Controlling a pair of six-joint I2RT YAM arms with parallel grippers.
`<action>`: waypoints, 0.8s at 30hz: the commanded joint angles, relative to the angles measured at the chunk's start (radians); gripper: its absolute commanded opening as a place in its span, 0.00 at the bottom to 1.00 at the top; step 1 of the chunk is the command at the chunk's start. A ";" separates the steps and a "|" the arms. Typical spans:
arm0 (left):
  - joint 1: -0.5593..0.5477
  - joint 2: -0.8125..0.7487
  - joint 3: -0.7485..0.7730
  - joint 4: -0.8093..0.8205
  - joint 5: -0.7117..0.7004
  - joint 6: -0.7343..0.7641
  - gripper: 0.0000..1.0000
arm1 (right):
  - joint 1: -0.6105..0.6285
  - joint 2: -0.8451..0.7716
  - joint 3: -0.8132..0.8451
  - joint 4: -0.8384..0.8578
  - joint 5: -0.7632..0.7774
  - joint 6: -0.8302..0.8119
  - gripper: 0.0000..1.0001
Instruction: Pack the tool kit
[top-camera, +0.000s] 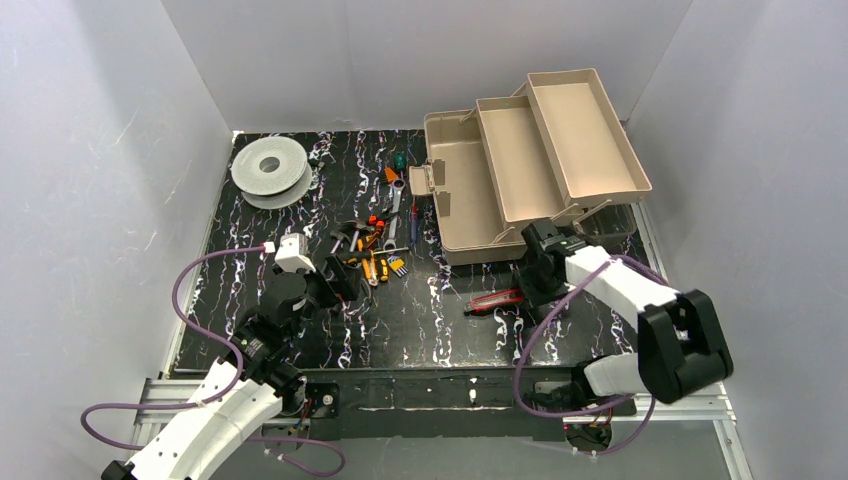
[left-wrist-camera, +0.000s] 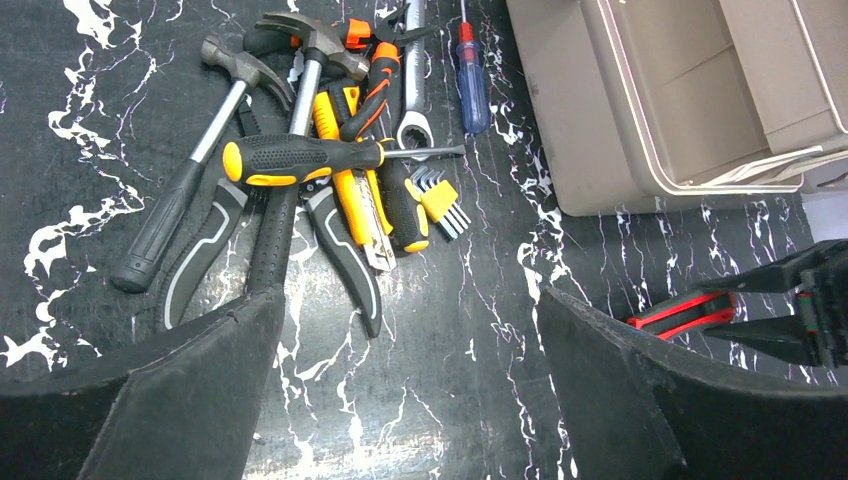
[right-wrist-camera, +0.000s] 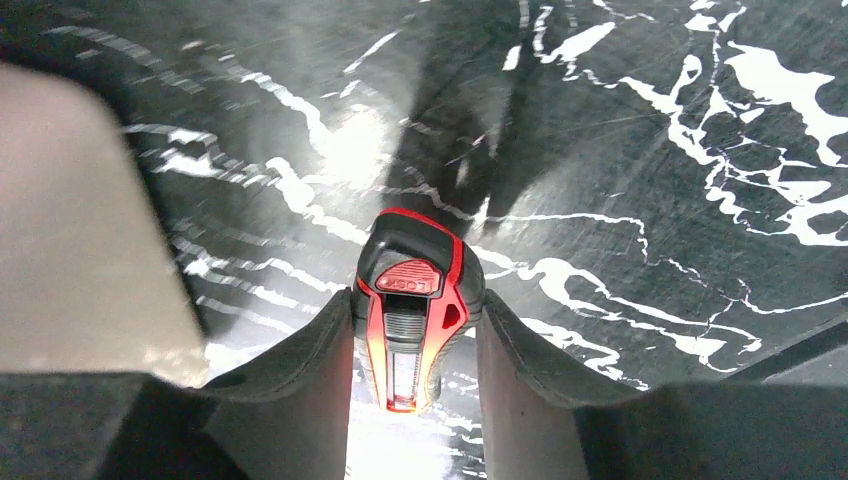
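Right fingers (right-wrist-camera: 300, 400) bear on both sides of the red utility knife (right-wrist-camera: 410, 310), gripping across its narrow body so that it cannot twist. The knife sits low over the worktop (top-camera: 420, 320), just in front of the toolbox (top-camera: 468, 205). The toolbox stands open at the far right, trays fanned back for access. Left fingers (left-wrist-camera: 200, 400) are spread fully and hold nothing, poised near the tool pile (left-wrist-camera: 330, 180).

Soft, even light from above; the close views are less clean.
In the top view the black marble table (top-camera: 440, 330) is evenly lit, with short soft shadows. In the right wrist view white glare burns the surface under the red cutter (right-wrist-camera: 415, 290), and the beige toolbox (right-wrist-camera: 80, 230) at the left is blurred.
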 joint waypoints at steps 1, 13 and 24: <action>0.002 -0.012 0.022 -0.017 0.009 0.003 0.98 | -0.005 -0.158 -0.006 0.036 0.057 -0.169 0.01; 0.003 0.025 0.038 0.013 0.105 0.013 0.98 | -0.005 -0.679 -0.212 0.612 -0.028 -0.693 0.01; 0.002 0.114 0.072 0.045 0.185 0.029 0.98 | -0.003 -0.447 0.370 0.374 -0.060 -1.296 0.01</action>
